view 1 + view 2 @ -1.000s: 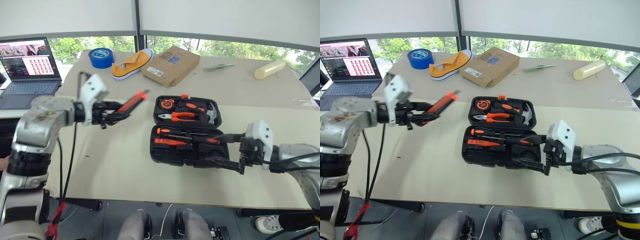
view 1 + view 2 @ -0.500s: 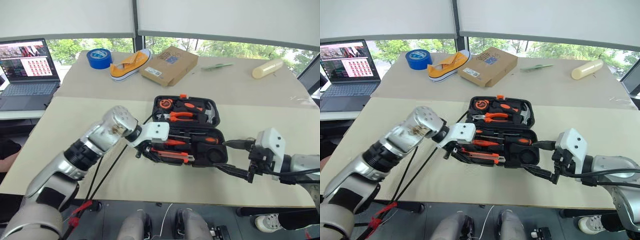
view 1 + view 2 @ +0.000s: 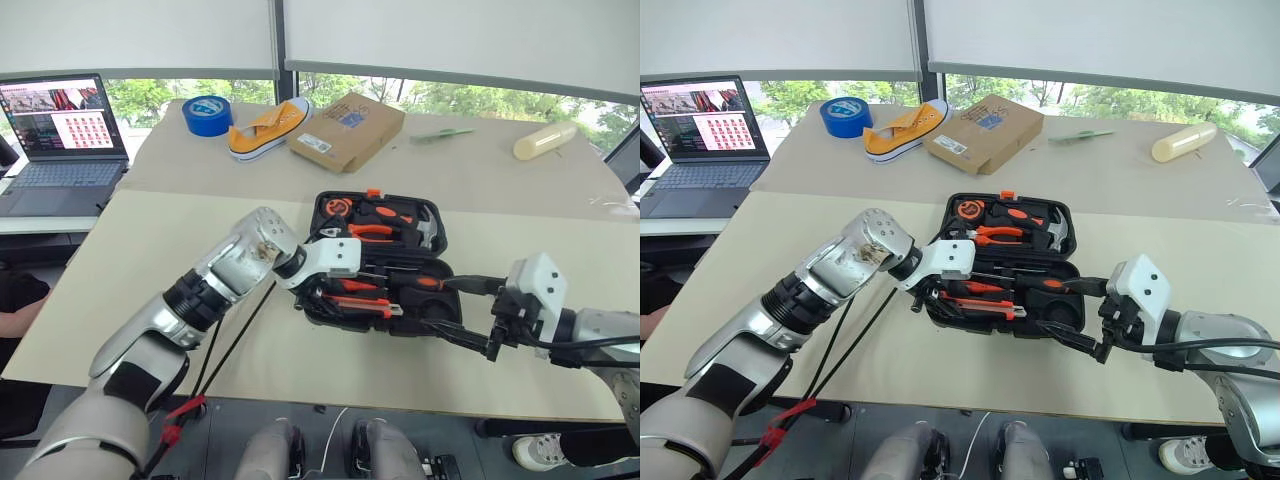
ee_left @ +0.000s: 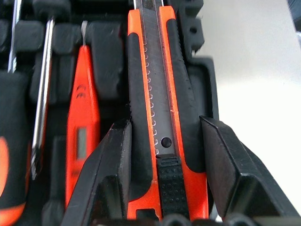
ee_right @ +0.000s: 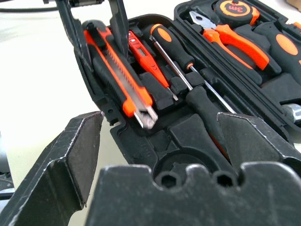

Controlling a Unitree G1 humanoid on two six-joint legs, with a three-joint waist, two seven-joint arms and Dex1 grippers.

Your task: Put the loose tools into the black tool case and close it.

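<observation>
The black tool case (image 3: 316, 220) lies open mid-table, lid away from me. Pliers (image 5: 235, 40), a tape measure (image 5: 233, 8) and a hammer (image 3: 422, 228) sit in the lid. Two black-and-orange screwdrivers (image 5: 174, 47) and the slim orange tester screwdriver (image 4: 82, 141) lie in the base. My left gripper (image 3: 325, 290) is shut on the orange-and-black utility knife (image 4: 157, 117), which lies along the base's front slot (image 5: 120, 70). My right gripper (image 3: 440, 305) hangs open, holding nothing, at the case's right front corner.
Off the table's left edge is a laptop; at the back of the table are a blue tape roll (image 3: 207, 114), a yellow shoe (image 3: 265, 125), a cardboard box (image 3: 347, 130) and a cream cylinder (image 3: 543, 140). The table's front edge runs just below the case.
My left arm swung from the table's left over to the case and sank, bringing the utility knife down onto the base's front slot. The right gripper kept its place.
</observation>
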